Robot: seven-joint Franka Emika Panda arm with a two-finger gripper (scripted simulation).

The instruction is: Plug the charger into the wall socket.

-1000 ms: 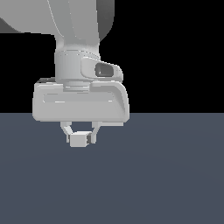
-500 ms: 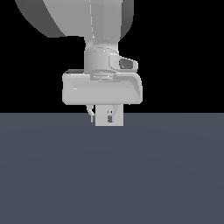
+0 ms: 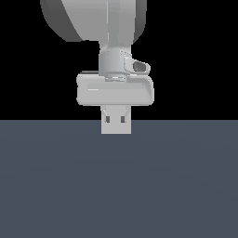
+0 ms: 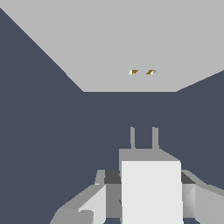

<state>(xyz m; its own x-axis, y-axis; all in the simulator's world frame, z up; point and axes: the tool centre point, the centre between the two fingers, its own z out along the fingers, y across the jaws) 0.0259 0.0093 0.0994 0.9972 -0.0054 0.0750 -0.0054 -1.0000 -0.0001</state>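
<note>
Because the charger (image 4: 151, 188) looks like a small rigid block, you can expect it to handle as light, stiff and unlikely to deform, though its plain smooth faces may slip or twist under a sideways load. The sensible hold is across the two long side faces, toward the rear of the body, leaving the pronged end free. That is how it sits at present.

Reading the wrist view across: one finger (image 4: 94, 201) flanks the block, then the block itself, then the other finger. The gripper (image 4: 148, 194) is clamped on the charger, the jaws pressing its sides. No gap is visible between pad and block, though the contact lines are partly hidden.

Orientation: the long axis of the charger runs straight out ahead of the gripper, along the tool's own pointing line. Two prongs (image 4: 143, 138) project from the far end, side by side and parallel.

The wall socket (image 4: 127, 48) stands ahead of the tool, apart from the prongs, with open floor (image 4: 43, 131) between. Its two holes (image 4: 141, 72) lie close to the prongs' line, perhaps slightly offset. Judge this as approach not yet finished.

In the exterior view, the gripper (image 3: 115, 126) hangs just above the floor (image 3: 119, 186). The socket is seen there.
</note>
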